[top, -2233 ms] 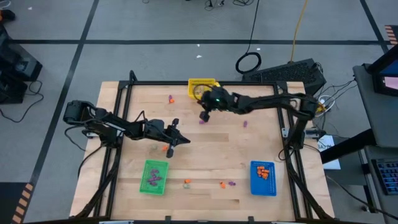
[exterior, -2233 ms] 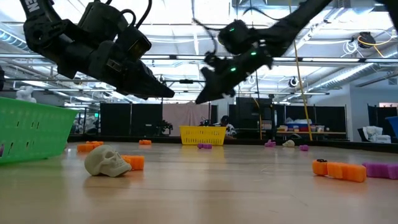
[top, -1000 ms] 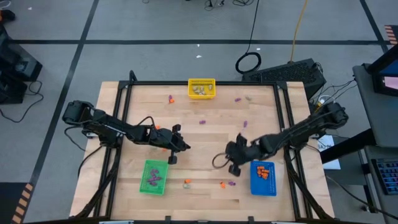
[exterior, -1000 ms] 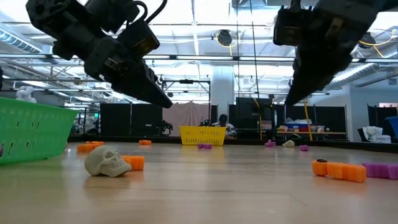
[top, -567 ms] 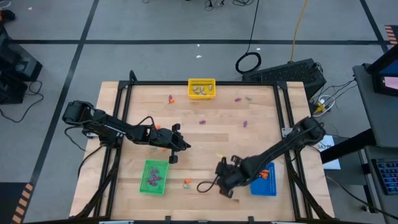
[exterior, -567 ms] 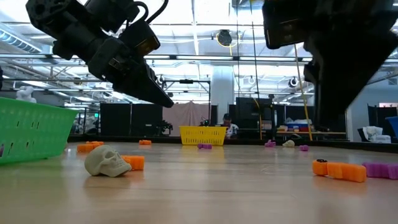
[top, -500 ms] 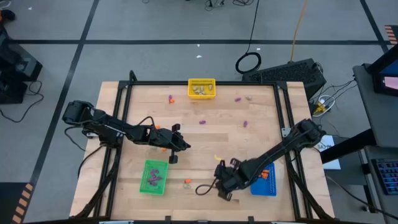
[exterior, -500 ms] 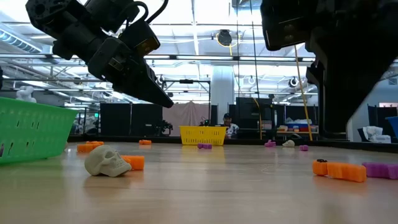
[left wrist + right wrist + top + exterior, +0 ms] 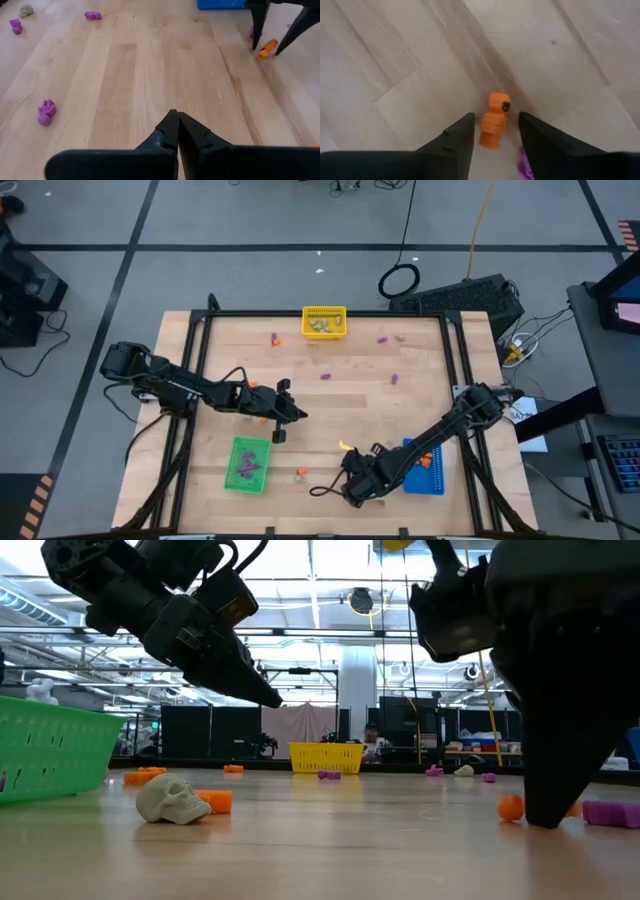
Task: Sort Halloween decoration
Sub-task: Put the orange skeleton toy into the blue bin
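Bright, even overhead lighting, soft shadows, ceiling-lamp glare in low view, blurred right wrist close-up.

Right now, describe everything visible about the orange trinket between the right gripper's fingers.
The orange trinket is a small, segmented figure that looks like moulded plastic: a rounded head with a dark spot at one end and a ribbed, blocky body behind it. It lies flat on the wooden table, lengthwise between the open fingers of the right gripper, which straddle it without visibly touching it. A purple trinket lies close beside it. In the left wrist view it shows as an orange piece between two dark fingertips.
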Controlling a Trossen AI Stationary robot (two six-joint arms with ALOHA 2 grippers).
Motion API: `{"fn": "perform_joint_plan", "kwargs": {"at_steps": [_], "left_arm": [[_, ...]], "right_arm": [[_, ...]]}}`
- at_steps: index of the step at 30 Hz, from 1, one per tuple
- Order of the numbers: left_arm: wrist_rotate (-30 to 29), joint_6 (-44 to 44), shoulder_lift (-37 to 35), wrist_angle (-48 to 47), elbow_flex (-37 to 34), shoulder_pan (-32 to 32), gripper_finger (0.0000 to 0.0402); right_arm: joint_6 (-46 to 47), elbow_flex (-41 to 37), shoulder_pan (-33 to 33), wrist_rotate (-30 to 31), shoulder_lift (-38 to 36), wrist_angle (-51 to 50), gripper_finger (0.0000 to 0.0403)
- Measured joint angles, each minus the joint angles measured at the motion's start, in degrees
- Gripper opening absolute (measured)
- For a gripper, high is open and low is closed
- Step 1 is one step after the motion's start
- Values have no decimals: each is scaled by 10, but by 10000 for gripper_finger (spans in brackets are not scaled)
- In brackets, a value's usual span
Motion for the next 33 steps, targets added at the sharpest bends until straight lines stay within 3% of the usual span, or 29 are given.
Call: {"fn": "perform_joint_plan", "kwargs": {"at_steps": [5, 13, 18, 24, 33], "left_arm": [[1, -4, 0, -1, 0, 0, 8], [2, -10, 0, 0, 0, 0, 8], [2, -31, 0, 3, 0, -3, 8], [2, -20, 0, 7, 0, -9, 8], [1, -18, 0, 15, 0, -7, 8]], "right_arm": [[4, -1, 0, 27, -3, -7, 110], [-34, 2, 0, 36, -4, -15, 16], [-41, -1, 8, 53, -25, -13, 22], [-40, 0, 24, 84, -102, -50, 17], [93, 0, 81, 78, -197, -288, 17]]}}
